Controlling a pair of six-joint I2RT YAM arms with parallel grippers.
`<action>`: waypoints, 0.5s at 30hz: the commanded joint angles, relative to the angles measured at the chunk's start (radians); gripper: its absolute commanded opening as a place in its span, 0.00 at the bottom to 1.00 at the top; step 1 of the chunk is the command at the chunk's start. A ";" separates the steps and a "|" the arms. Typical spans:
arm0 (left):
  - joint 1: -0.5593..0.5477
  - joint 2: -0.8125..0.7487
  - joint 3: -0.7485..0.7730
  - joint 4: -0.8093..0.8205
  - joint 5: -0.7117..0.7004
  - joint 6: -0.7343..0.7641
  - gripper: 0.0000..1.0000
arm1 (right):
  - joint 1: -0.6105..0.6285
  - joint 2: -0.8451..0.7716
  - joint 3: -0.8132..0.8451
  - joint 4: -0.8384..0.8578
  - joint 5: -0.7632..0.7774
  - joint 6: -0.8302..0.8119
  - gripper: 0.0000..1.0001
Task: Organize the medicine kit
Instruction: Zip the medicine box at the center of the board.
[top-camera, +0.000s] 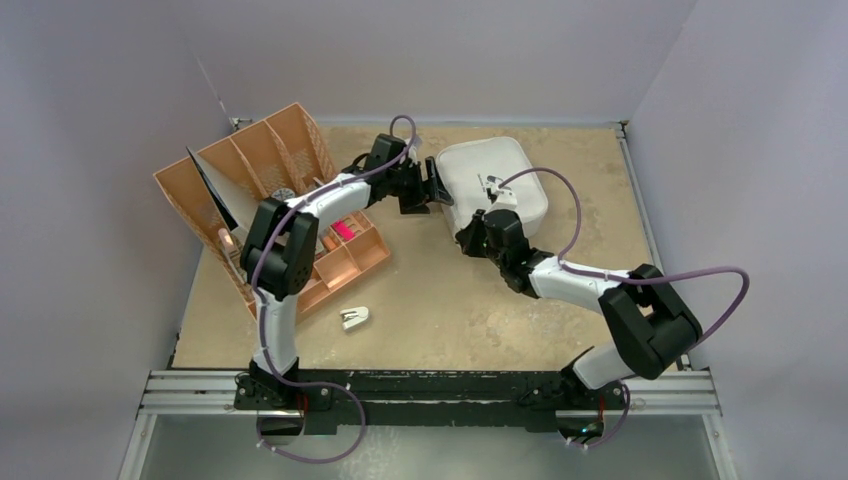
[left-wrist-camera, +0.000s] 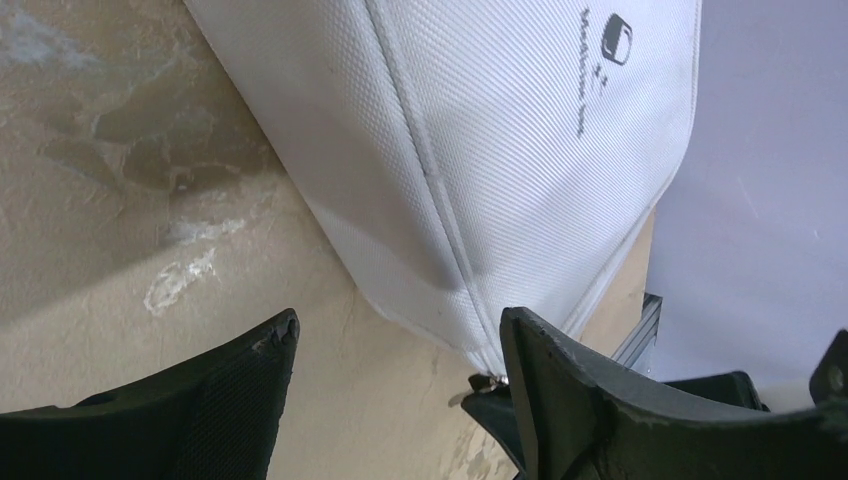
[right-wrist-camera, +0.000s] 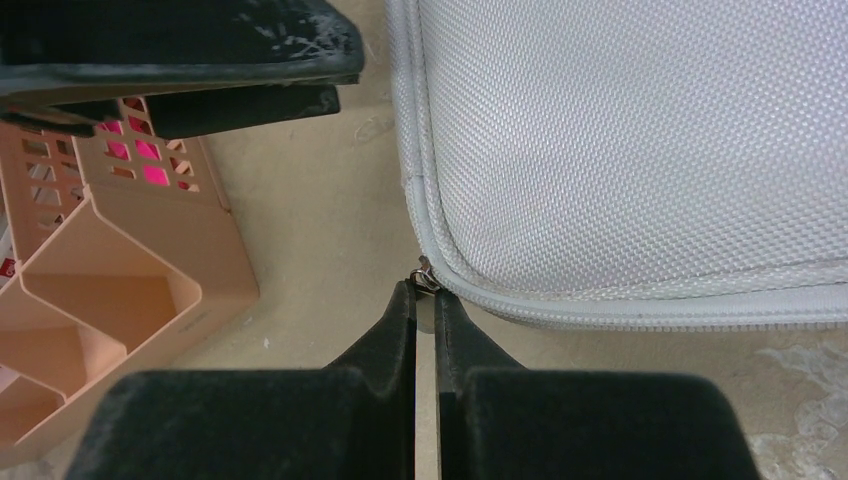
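- At the far middle of the table, a little right of centre, the medicine kit lies flat with its lid down. The zip looks closed along every side the wrist views show.
- To its left, well apart from it, stand the tan-orange organizer trays. One is tipped up on edge, and one lies flat with a pink item in a compartment.
- At the kit's left side the left gripper hangs with its jaws spread wide and nothing between them. In its own view the kit's corner sits just ahead of the open gap, not touching either finger.
- At the near-left corner of the kit the right gripper has its fingers pressed together. The metal zip pull sits right at their tips and appears pinched there, though the tab itself is mostly hidden.
- The step in hand is, as I judge it, opening the case, with the zip gripped but not yet drawn.
- The next move calls for the right arm to draw the pull along the track and round the corner curve, keeping the pinch tight so the small tab does not slip. The left gripper would likely need to press on or clasp the shell so the case does not slide or turn.
- Near the front, alone on the table, lies a small white object, too small to identify.
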 joint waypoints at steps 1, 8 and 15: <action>-0.005 0.049 0.066 0.066 0.006 -0.035 0.72 | -0.013 -0.005 -0.026 -0.017 -0.031 -0.039 0.00; -0.020 0.101 0.075 0.089 0.029 -0.059 0.70 | -0.023 0.000 -0.031 -0.006 -0.048 -0.038 0.00; -0.036 0.110 0.063 0.114 0.033 -0.077 0.69 | -0.023 0.015 -0.030 -0.005 -0.059 -0.033 0.00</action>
